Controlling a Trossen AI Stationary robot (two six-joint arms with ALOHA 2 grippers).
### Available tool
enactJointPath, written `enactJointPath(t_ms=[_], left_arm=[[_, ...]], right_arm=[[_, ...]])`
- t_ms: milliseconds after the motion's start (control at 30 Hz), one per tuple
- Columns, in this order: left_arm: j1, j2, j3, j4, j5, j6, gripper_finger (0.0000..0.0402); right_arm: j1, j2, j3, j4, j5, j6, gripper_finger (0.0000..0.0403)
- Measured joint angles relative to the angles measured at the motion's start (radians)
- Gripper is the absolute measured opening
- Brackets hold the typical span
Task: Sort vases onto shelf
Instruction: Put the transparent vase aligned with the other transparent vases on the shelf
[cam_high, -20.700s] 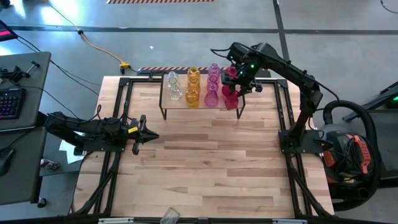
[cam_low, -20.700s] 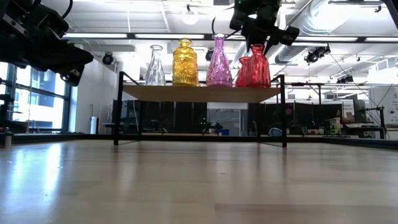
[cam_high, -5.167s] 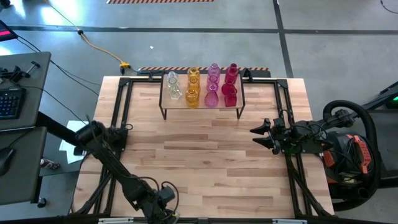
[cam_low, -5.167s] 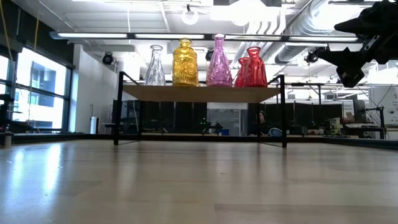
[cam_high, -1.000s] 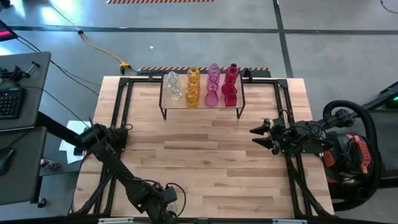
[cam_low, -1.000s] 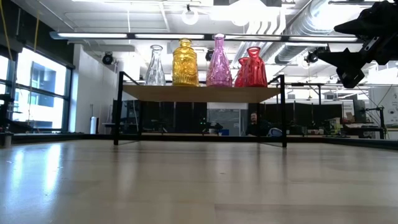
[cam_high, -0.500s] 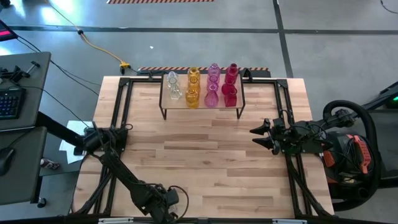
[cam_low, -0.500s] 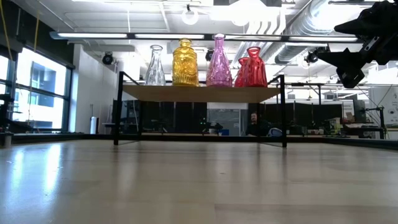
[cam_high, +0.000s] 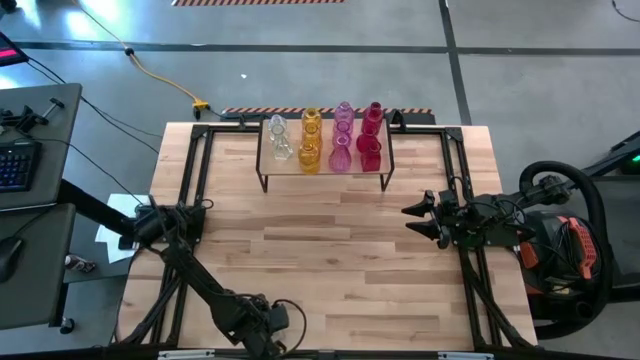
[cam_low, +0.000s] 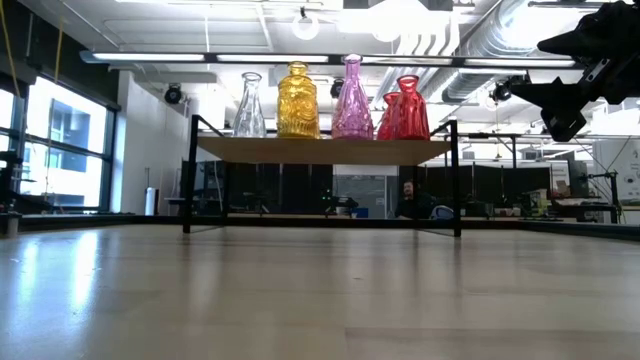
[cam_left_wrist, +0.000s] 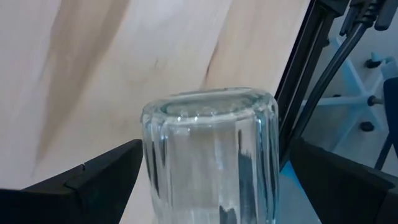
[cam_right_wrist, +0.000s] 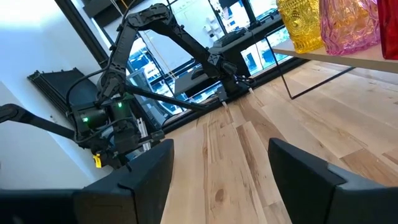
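At the table's near edge, the left gripper (cam_high: 272, 322) has come down, fingers astride a clear vase (cam_left_wrist: 211, 155); pickup underway. Right gripper (cam_high: 413, 218) waits, fingers spread.

Clear, amber, pink and red vases (cam_high: 340, 138) are standing upright in colour rows on the shelf (cam_high: 324, 169); one clear vase (cam_left_wrist: 211, 155) is sitting at the table's near edge.

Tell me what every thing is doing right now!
clear vase: at the left gripper, by the table edge.
left gripper: low at the near edge, grip unclear.
right gripper: jaws open, empty, over the right side.
shelf vases: upright, grouped by colour.
shelf: standing, holding vases.
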Motion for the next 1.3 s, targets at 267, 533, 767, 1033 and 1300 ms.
enactJointPath(t_ms=[267, 533, 767, 1033, 1300], left_arm=[[0.007, 0.000, 0.000, 0.003, 0.012, 0.029, 0.0396], [0.008, -0.001, 0.000, -0.007, 0.035, 0.013, 0.0396], [0.014, -0.001, 0.000, -0.022, 0.063, 0.012, 0.0396], [0.014, -0.001, 0.000, -0.058, 0.108, -0.024, 0.0396], [0.003, -0.001, 0.000, -0.066, 0.173, -0.069, 0.0396]], right_arm=[[0.000, 0.000, 0.000, 0.000, 0.000, 0.000, 0.0245], [0.000, 0.000, 0.000, 0.000, 0.000, 0.000, 0.0245], [0.000, 0.000, 0.000, 0.000, 0.000, 0.000, 0.0245], [0.000, 0.000, 0.000, 0.000, 0.000, 0.000, 0.0245], [0.000, 0.000, 0.000, 0.000, 0.000, 0.000, 0.0245]])
